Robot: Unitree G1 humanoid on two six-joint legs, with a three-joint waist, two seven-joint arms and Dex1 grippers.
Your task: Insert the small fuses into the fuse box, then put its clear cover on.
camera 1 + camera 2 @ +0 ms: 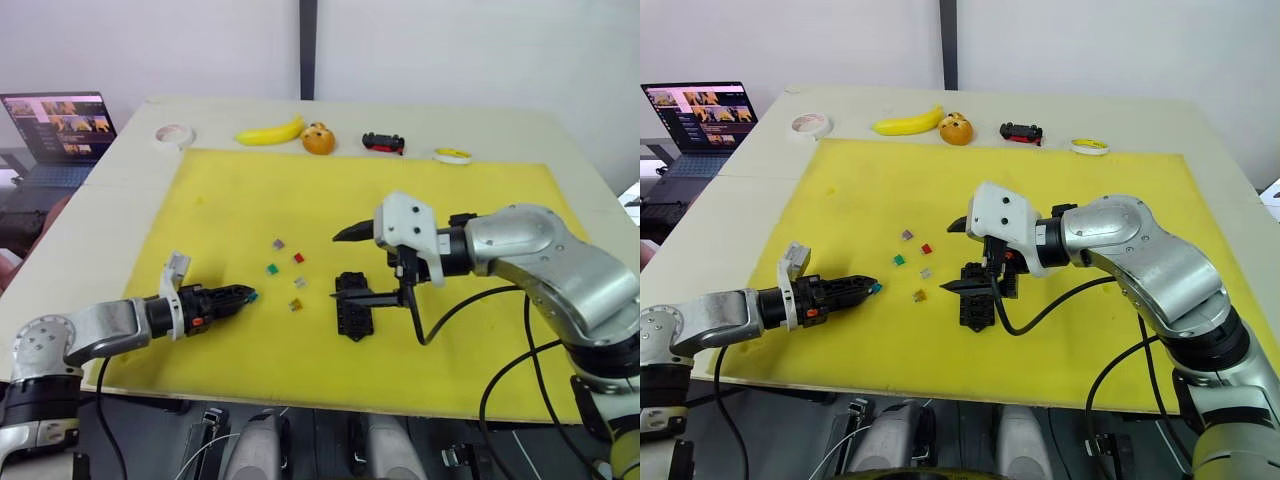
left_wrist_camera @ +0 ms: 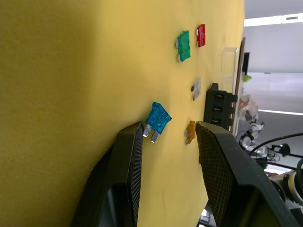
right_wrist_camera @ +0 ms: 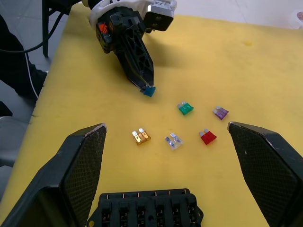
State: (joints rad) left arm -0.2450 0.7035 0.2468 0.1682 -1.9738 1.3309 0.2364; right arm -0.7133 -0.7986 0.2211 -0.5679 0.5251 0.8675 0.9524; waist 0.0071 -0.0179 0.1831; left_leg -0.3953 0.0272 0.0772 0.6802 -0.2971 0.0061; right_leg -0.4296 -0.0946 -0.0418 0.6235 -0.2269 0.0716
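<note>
yellow mat (image 1: 250, 190): fuse box (image 1: 352, 305) sits mid-mat
blue fuse (image 2: 157, 118): touching left gripper (image 2: 168, 134) fingertip, jaws partly open
right gripper (image 3: 168, 137): jaws wide, above box
left wrist view: clear cover (image 2: 229, 56) behind box

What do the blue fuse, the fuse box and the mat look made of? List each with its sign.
Blue fuse: translucent glossy plastic body, bare metal blades showing.
Fuse box: matte black moulded plastic, by its crisp slot edges.
Yellow mat: probably foam or rubber; dull, finely textured.

A yellow mat (image 1: 250, 190) covers the pale table (image 1: 110, 180).
</note>
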